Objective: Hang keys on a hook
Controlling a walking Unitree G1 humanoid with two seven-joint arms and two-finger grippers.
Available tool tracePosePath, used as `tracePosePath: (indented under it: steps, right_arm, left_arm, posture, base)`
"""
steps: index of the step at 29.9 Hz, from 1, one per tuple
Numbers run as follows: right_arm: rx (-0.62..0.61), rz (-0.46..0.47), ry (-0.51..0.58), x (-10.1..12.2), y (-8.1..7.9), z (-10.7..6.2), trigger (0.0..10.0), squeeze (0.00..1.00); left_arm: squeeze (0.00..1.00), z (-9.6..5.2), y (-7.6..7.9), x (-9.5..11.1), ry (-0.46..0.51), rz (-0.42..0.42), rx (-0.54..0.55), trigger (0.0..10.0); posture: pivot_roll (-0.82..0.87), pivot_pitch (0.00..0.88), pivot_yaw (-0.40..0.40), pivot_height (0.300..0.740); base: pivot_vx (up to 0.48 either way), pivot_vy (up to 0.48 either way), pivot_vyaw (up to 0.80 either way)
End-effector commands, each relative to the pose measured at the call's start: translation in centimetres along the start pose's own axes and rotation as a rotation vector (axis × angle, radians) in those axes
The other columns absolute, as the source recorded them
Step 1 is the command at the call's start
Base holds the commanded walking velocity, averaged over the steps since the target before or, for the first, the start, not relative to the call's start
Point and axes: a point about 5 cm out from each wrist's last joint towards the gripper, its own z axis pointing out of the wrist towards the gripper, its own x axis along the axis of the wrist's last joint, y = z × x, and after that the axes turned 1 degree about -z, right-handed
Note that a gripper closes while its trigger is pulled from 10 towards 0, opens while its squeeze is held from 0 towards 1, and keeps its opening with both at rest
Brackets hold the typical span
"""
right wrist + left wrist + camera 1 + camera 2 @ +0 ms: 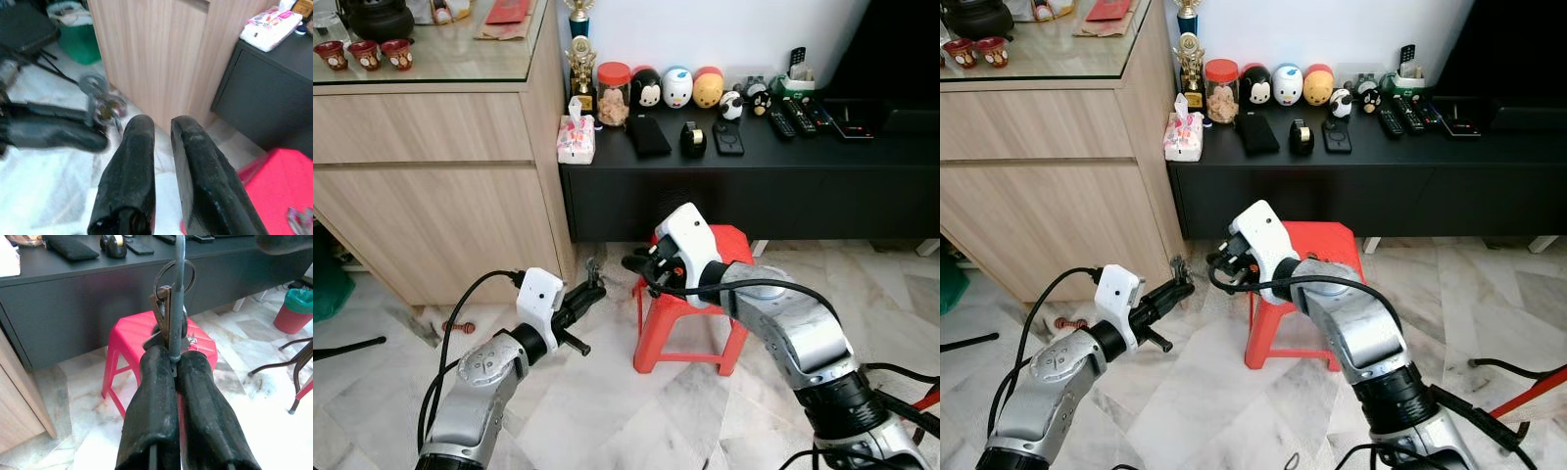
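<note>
Keys [172,308] hanging on a metal hook pinched in shut left claw [592,290], empty right claw [636,264] slightly parted opposite, red stool [705,323] beyond.

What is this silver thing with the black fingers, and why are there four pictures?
It is a robot that walks around a home. Two pictures come from cameras in its head, looking down at its own silver arms. The other two come from small cameras on its wrists, looking along the black fingers. The left gripper is pinched shut on a metal hook with a bunch of keys hanging on it; you see them close up in the left wrist picture. The right gripper is held near them, its fingers a little apart, holding nothing. In front stand a red stool, a wooden cabinet and a black shelf with little toys and remotes.
</note>
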Motion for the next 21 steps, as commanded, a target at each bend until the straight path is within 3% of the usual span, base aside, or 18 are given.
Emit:
tracePosePath:
  steps: [1, 7, 11, 12, 13, 14, 15, 17, 21]
  right_arm:
    - [-0.054, -0.006, -0.012, -0.6, 1.1, -0.6, 10.0, 0.0]
    - [-0.302, 0.113, -0.048, -3.6, 4.9, -1.7, 10.0, 0.0]
    - [-0.375, 0.173, -0.082, -5.8, 5.6, -2.0, 10.0, 0.0]
    - [-0.421, 0.214, -0.116, -7.7, 5.9, -2.2, 10.0, 0.0]
    - [-0.455, 0.276, -0.159, -10.1, 5.9, -2.4, 10.0, 0.0]
    - [-0.466, 0.3, -0.176, -10.9, 5.8, -2.5, 10.0, 0.0]
    - [-0.48, 0.323, -0.191, -11.9, 5.7, -2.5, 10.0, 0.0]
    - [-0.491, 0.346, -0.212, -12.9, 5.6, -2.6, 10.0, 0.0]
    - [-0.524, 0.467, -0.399, -19.6, 2.9, -3.5, 10.0, 0.0]
  left_arm:
    - [0.0, -0.2, 0.2, -0.1, -0.027, 0.033, -0.027, 0.0]
    - [0.0, -0.8, -0.4, -1.3, -0.12, 0.087, -0.01, 0.0]
    - [0.0, -1.0, -0.9, -2.3, -0.18, 0.109, 0.027, 0.0]
    - [0.0, -1.2, -1.6, -3.4, -0.244, 0.133, 0.076, 0.7]
    - [0.0, -1.7, -2.5, -4.8, -0.317, 0.121, 0.151, 5.5]
    - [0.0, -1.8, -2.8, -5.3, -0.341, 0.107, 0.179, 5.5]
    - [0.0, -2.1, -3.1, -5.9, -0.37, 0.086, 0.213, 10.0]
    - [0.0, -2.4, -3.4, -6.6, -0.401, 0.08, 0.241, 10.0]
    - [0.0, -4.7, -3.6, -11.4, -0.626, 0.024, 0.31, 10.0]
  posture:
    - [-0.11, 0.097, -0.045, 0.74]
    - [-0.1, 0.098, -0.039, 0.74]
    - [-0.1, 0.097, -0.036, 0.74]
    - [-0.1, 0.096, -0.034, 0.74]
    - [-0.1, 0.096, -0.033, 0.74]
    - [-0.1, 0.096, -0.032, 0.74]
    - [-0.1, 0.095, -0.03, 0.74]
    - [-0.1, 0.094, -0.03, 0.74]
    - [-0.1, 0.093, -0.02, 0.74]
  base:
    - [0.0, 0.0, 0.0]
    - [0.0, 0.0, 0.0]
    - [0.0, 0.0, 0.0]
    - [0.0, 0.0, 0.0]
    - [0.0, 0.0, 0.0]
    - [0.0, 0.0, 0.0]
    - [0.0, 0.0, 0.0]
    - [0.0, 0.0, 0.0]
    - [0.0, 0.0, 0.0]
